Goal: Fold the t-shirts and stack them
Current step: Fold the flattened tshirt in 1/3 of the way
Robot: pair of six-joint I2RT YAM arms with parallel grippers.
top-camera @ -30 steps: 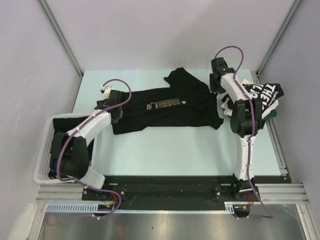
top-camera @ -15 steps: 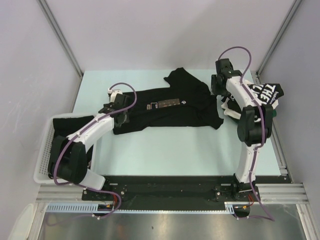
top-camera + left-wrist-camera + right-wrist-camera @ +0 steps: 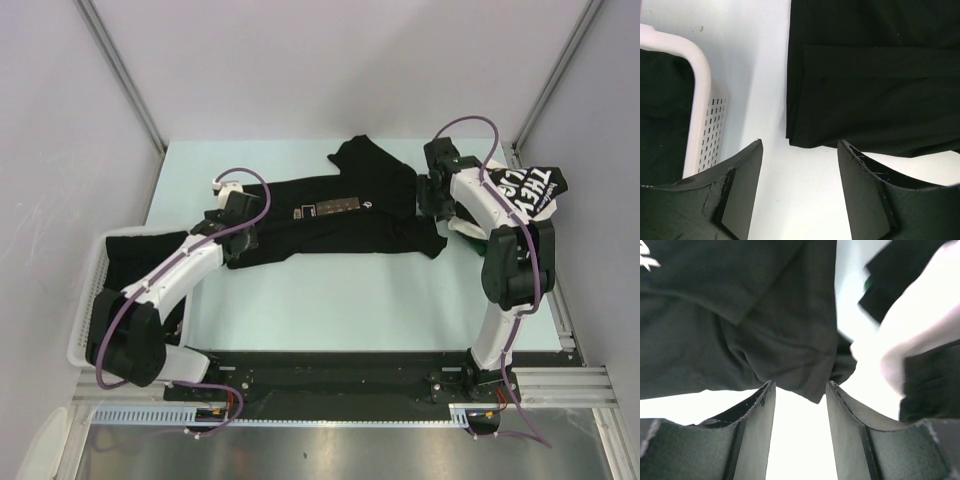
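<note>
A black t-shirt [image 3: 340, 215] with a small chest print lies spread across the middle of the table. My left gripper [image 3: 240, 232] hovers open at its left near corner. In the left wrist view that gripper [image 3: 800, 142] has only bare table between its fingers, with the shirt's folded edge [image 3: 875, 90] just ahead. My right gripper [image 3: 436, 197] is open at the shirt's right side. In the right wrist view a corner of the shirt's fabric [image 3: 812, 385] sits at the gap of that gripper [image 3: 800, 383]. A second t-shirt with white block lettering [image 3: 535, 190] lies crumpled at the far right.
A white mesh basket [image 3: 85, 330] with black cloth [image 3: 130, 250] in it stands at the table's left edge, close beside my left arm; its rim [image 3: 697, 75] shows in the left wrist view. Grey walls and metal posts enclose the table.
My left gripper has moved right and nearer, to the shirt's left near corner. My right gripper has come from the far side to the shirt's right edge and opened wider.
</note>
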